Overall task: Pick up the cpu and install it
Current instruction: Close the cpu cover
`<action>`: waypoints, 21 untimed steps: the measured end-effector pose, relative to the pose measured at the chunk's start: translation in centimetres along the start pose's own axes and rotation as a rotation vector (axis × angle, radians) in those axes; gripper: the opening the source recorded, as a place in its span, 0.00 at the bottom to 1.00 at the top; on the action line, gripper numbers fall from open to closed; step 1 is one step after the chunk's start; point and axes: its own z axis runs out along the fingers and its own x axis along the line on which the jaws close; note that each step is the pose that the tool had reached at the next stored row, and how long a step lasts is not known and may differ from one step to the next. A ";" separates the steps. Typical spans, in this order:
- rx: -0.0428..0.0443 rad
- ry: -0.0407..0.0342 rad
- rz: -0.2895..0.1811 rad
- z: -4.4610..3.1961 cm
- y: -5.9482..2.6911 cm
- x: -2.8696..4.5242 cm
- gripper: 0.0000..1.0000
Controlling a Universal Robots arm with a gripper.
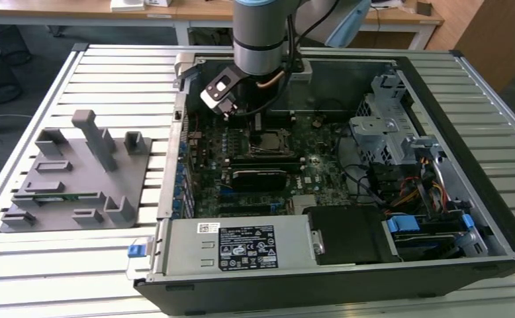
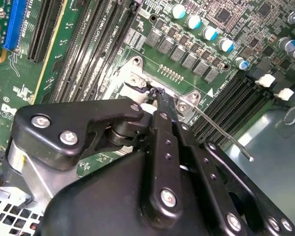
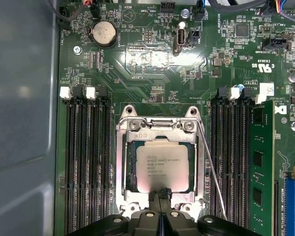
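The small silvery square cpu [image 3: 162, 164] is seen seated in its dark metal-framed socket [image 3: 160, 126], just beneath the closed, empty claw [image 3: 162, 192]; any pressure should be kept light

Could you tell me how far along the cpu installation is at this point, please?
Done: the cpu already lies flat inside the motherboard socket, not on the grey tray. In hand: the gripper, fingertips together, sits at the cpu's edge. Left: the wire lever appears to angle away from the socket, seemingly unlatched, so locking looks not yet done.
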 end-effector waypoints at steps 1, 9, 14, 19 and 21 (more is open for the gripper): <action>0.0000 0.0000 0.000 -0.08 0.00 0.00 0.11; 0.0025 0.0001 0.000 -0.31 0.56 0.00 0.11; 0.0027 0.0001 0.000 -0.30 1.03 -0.01 0.11; 0.0037 0.0000 0.000 -0.28 1.72 -0.03 0.11; 0.0039 0.0000 0.000 -0.28 2.03 -0.03 0.11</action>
